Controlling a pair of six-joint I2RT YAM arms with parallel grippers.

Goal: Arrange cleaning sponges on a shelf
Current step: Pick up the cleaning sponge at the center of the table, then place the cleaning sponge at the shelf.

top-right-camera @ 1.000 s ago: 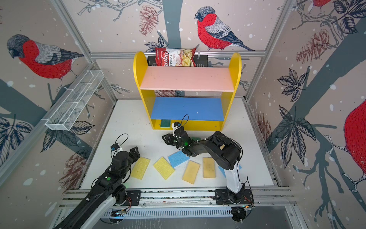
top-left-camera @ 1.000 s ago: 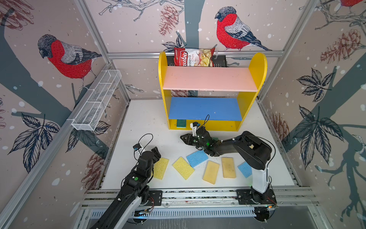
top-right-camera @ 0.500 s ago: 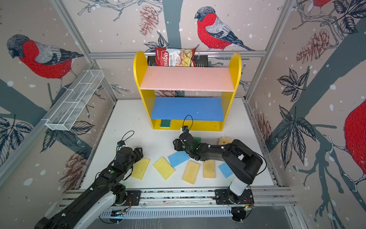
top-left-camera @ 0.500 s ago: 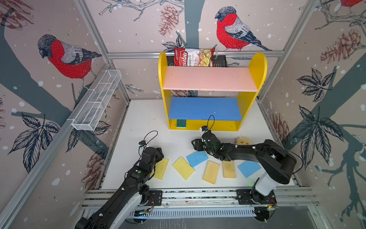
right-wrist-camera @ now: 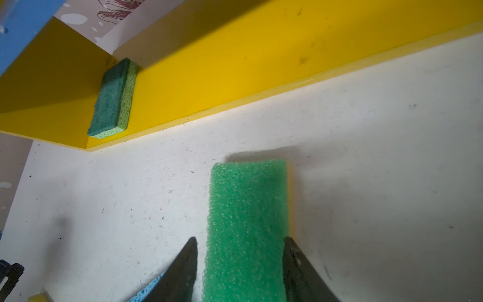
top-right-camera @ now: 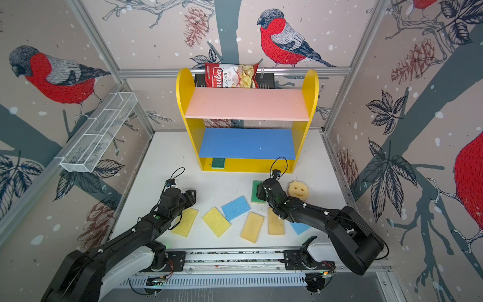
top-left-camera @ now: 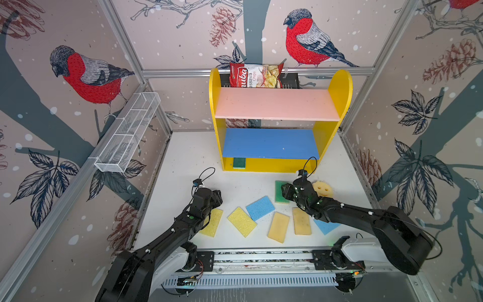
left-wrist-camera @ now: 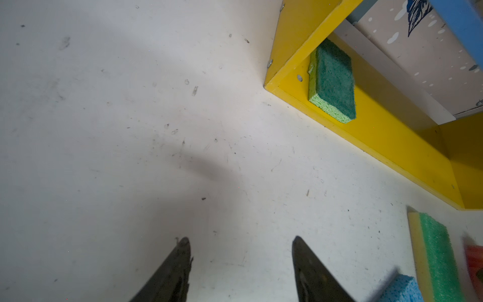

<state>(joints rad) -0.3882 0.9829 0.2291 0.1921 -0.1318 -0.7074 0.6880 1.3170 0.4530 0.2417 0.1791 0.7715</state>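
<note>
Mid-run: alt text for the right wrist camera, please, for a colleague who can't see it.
The right hand straddles a light green sponge lying flat on the white table, its dark fingers not yet clamped on it. Beyond it runs the yellow base of the shelf, where a darker green sponge sits by a side panel.

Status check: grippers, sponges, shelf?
Left gripper open, empty, over bare table. Right gripper open, astride green sponge on table. One dark sponge on shelf base. Path to shelf unblocked.
</note>
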